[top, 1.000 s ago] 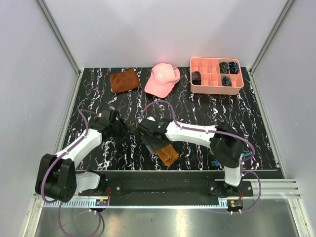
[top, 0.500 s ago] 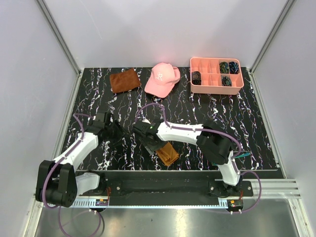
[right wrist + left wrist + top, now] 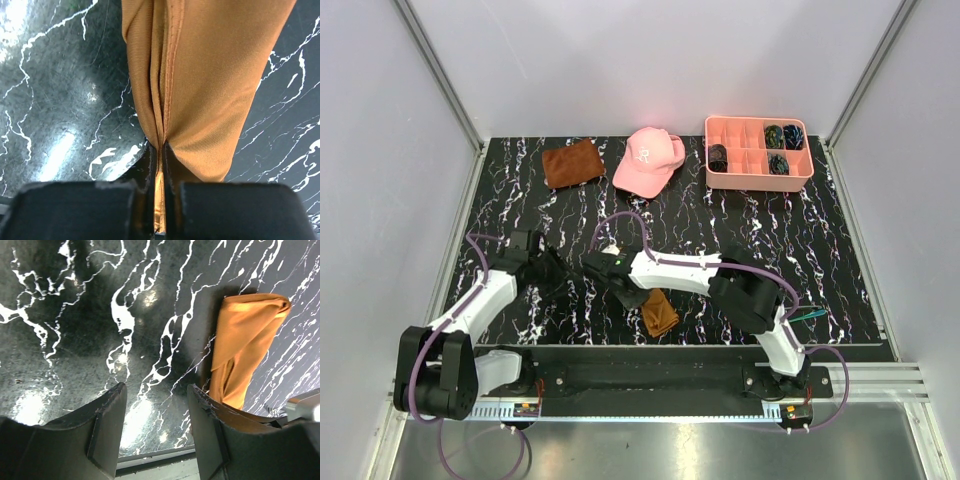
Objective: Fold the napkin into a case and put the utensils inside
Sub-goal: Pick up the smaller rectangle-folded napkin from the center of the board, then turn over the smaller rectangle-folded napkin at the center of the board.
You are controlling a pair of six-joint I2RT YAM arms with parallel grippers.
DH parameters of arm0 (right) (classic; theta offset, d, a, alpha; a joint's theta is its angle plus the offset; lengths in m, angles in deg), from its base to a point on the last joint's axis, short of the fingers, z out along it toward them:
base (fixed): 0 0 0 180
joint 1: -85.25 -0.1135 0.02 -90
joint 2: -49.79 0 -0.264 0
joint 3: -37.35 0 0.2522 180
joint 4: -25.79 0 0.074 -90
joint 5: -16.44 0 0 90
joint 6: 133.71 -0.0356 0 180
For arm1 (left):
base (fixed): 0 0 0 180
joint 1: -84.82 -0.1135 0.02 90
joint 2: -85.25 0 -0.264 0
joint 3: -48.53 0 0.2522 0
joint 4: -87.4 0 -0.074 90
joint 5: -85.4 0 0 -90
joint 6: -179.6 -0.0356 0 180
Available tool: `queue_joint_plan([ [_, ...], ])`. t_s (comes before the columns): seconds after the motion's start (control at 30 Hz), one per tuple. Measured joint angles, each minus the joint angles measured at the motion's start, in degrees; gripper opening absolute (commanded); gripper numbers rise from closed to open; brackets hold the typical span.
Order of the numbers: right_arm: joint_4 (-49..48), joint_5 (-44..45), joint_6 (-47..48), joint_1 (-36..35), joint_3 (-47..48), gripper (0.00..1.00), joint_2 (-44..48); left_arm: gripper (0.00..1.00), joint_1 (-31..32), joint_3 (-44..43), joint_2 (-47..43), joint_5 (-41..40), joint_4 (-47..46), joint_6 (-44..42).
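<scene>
**K:** Black marble table (image 3: pixel 840 250). The napkin (image 3: pixel 660 312) lies by the near edge, centre, folded into a narrow strip.

**M:** Tools?

**K:** The right gripper (image 3: pixel 157 150) is clamped tight on the napkin's folded end. The left gripper (image 3: pixel 155 396) is half open, empty, close beside it.

**M:** Handling?

**K:** Soft, limp, light. It'll likely unfold if dragged, so pinch the hemmed edges. There's open room left and toward the far edge. Utensils (image 3: pixel 808 316) are by the near edge, right.

White arms (image 3: pixel 675 268), black joints, looping purple cables (image 3: pixel 623 213)
</scene>
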Motion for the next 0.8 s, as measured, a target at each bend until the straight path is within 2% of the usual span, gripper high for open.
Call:
queue_joint_plan([
  [0.2,0.92,-1.22,-0.13,0.00,2.27,0.00,-0.52,0.54,-1.16,0.98,-1.29,0.37,0.13,-1.01],
  [0.43,-2.08,-13.05,-1.42,0.09,3.23,0.00,1.66,0.54,-1.42,1.64,-5.53,0.57,0.20,-2.34],
  [0.63,-11.43,-25.35,-4.44,1.40,-0.63,0.00,6.38,0.52,-1.46,2.29,-9.86,0.52,1.16,-2.45],
  [0.8,-23.17,-36.39,-8.59,5.35,-10.14,0.00,10.08,0.50,-1.46,2.29,-15.26,-0.52,3.93,-2.45],
])
